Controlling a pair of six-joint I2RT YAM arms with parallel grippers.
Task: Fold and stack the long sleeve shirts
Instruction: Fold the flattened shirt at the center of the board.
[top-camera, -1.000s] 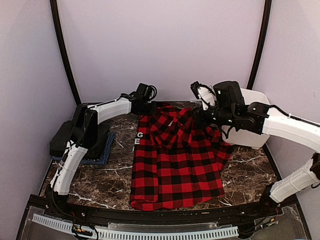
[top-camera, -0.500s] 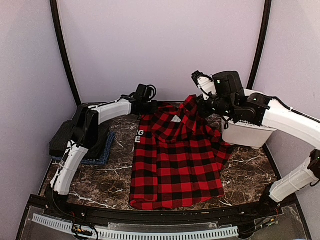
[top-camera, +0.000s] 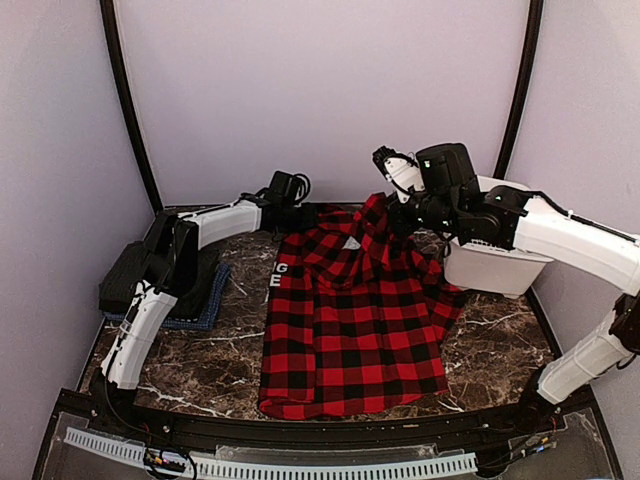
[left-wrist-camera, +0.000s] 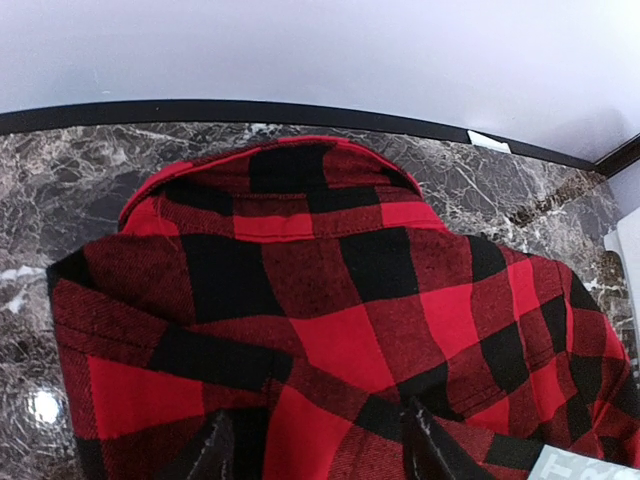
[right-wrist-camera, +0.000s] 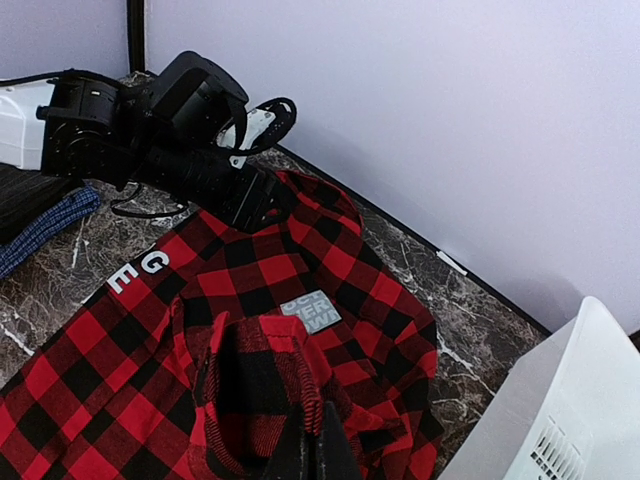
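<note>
Checked shirt (top-camera: 350, 330) lies partly spread, its upper part bunched, beside the white basket (top-camera: 497, 270). Your right gripper (right-wrist-camera: 312, 440) is clamped on a raised fold near the basket. Your left gripper (left-wrist-camera: 318, 452) stands open over the collar, farther from the basket.

Red-and-black checks cover the shirt (top-camera: 350, 330); the basket (top-camera: 500, 272) is white.

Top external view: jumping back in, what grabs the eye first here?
The red-and-black checked shirt sprawled across the middle of the marble table. The right end effector pinches a fold of its upper part up into a peak, while the left end effector sits open at the collar.
</note>
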